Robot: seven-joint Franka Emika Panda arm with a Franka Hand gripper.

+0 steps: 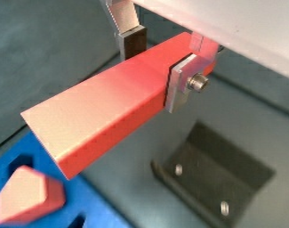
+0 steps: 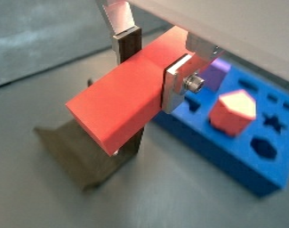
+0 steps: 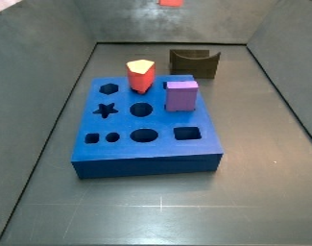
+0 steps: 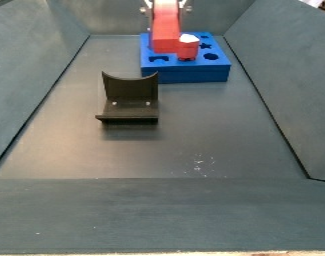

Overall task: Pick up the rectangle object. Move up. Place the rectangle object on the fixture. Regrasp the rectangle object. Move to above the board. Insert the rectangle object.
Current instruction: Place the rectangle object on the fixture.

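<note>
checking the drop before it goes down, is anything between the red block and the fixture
Nothing visible is. The gripper is shut on the rectangle object, held up in the air. In a wrist view the fixture lies on the floor under it, its notch bare. The board sits apart, behind.

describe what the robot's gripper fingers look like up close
In both wrist views the gripper has flat silver metal plate fingers with dark pads. One plate carries a round silver screw head. No cables or markings show.
</note>
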